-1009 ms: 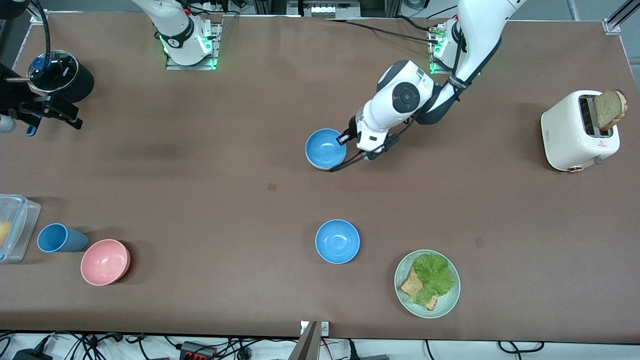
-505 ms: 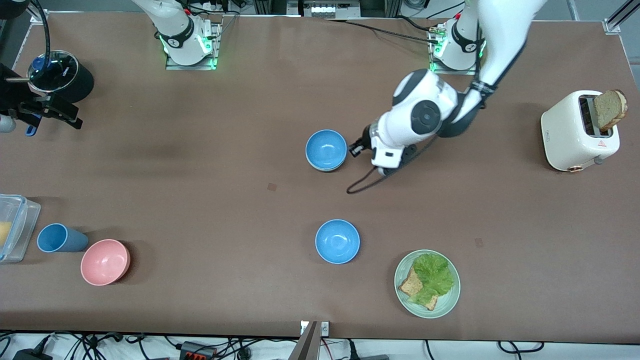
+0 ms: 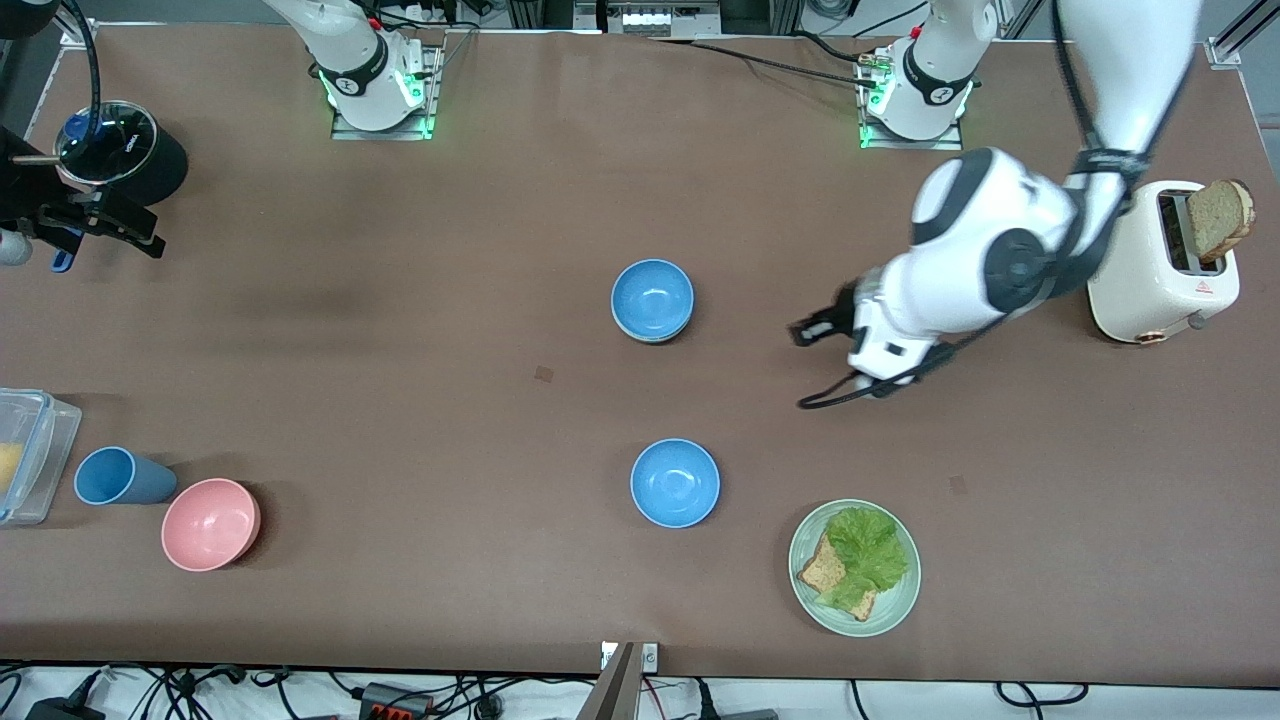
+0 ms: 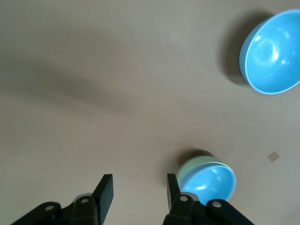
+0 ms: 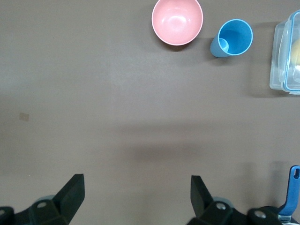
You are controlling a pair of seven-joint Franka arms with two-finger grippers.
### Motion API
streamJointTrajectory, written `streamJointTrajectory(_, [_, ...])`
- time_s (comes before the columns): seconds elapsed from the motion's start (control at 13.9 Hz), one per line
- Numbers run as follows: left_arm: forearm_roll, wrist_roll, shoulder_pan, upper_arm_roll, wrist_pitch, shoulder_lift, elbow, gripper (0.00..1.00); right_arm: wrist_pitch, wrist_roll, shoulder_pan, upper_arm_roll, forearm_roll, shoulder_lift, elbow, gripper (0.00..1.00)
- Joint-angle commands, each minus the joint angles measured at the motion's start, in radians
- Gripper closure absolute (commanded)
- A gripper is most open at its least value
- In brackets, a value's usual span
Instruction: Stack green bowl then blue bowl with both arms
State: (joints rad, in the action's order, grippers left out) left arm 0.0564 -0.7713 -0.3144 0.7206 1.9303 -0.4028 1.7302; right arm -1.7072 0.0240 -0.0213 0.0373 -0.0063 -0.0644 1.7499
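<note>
**Blue bowl nested in green bowl at mid-table; both tools empty**

I saw the small bright-blue bowl seated inside the small pale mint-green bowl, whose rim showed only as a thin edge under it, near the middle of the brown table. A second bright-blue bowl sat alone, nearer the front camera than the stack. My left tool hung over bare table between the stack and the white toaster, its fingers parted and gripping nothing. My right tool waited, spread wide and empty, over bare table, with the round pink bowl and tall blue cup in its wrist view.
</note>
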Motion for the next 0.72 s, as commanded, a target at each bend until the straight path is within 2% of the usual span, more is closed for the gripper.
streamJointTrajectory(0.0, [-0.129, 0.201, -0.044, 0.002, -0.109, 0.012, -0.088, 0.0, 0.001, 0.005, 0.003, 0.004, -0.009, -0.031, 0.028, 0.0])
streamJointTrajectory(0.14, [-0.199, 0.381, -0.077, 0.002, -0.148, 0.01, -0.142, 0.0, 0.0, 0.005, 0.001, 0.004, -0.009, -0.031, 0.028, 0.0])
streamJointTrajectory(0.5, [-0.207, 0.593, -0.215, 0.0, -0.223, -0.004, -0.244, 0.0, 0.001, 0.005, 0.003, 0.004, -0.009, -0.031, 0.033, 0.0])
streamJointTrajectory(0.65, [-0.204, 0.659, -0.226, -0.024, -0.22, 0.013, -0.242, 0.0, 0.004, 0.005, 0.003, 0.004, -0.009, -0.031, 0.033, 0.0])
